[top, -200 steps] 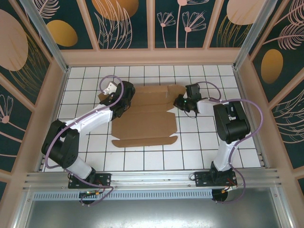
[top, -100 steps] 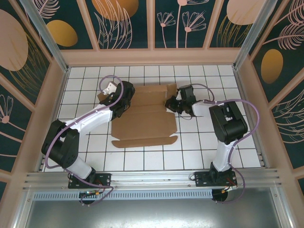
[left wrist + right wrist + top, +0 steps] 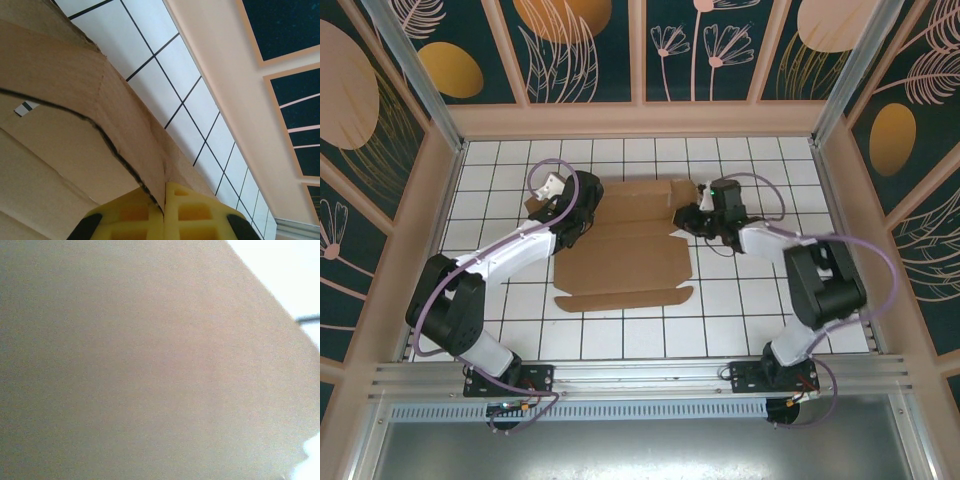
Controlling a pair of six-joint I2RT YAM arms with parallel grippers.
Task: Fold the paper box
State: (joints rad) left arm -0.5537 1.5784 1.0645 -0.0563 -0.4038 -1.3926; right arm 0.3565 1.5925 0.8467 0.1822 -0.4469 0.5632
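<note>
On the table (image 3: 740,300), left tool (image 3: 164,200) pinches the paper box (image 3: 630,250); right tool (image 3: 686,219): cannot tell its spread.

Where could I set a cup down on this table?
Bare tiles lie between the paper box and the arm bases, and in both far corners. Crowded: the box's left and right sides, where the left gripper and right gripper meet it.

The right gripper (image 3: 681,221) now sits over the right edge of the paper box (image 3: 625,260); 1 second ago it hangs over about the same spot. The right arm's elbow (image 3: 825,285) now stands farther right and nearer the bases.
</note>
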